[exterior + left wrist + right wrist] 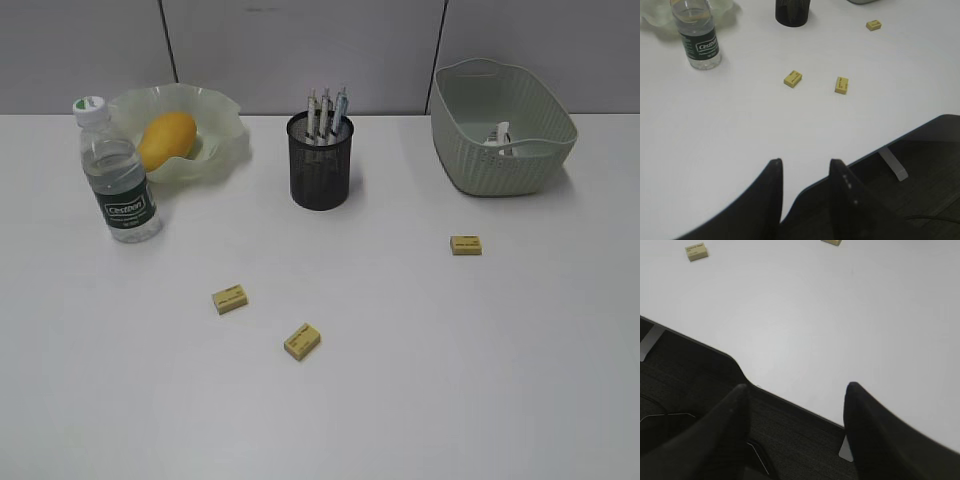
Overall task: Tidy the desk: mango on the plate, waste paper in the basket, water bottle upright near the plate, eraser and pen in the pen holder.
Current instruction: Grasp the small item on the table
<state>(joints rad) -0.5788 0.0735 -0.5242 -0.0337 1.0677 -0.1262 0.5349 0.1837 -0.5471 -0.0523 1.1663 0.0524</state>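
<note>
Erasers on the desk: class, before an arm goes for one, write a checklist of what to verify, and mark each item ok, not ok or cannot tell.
1. Mango on the plate: ok.
2. Water bottle upright beside the plate: ok.
3. Waste paper in the basket: ok, something white lies inside.
4. Pens in the pen holder: ok.
5. Erasers put away: not ok; three lie loose on the desk, the left eraser, the middle eraser and the right eraser.
6. Left gripper and right gripper empty and open, at the desk's near edge: ok.
</note>
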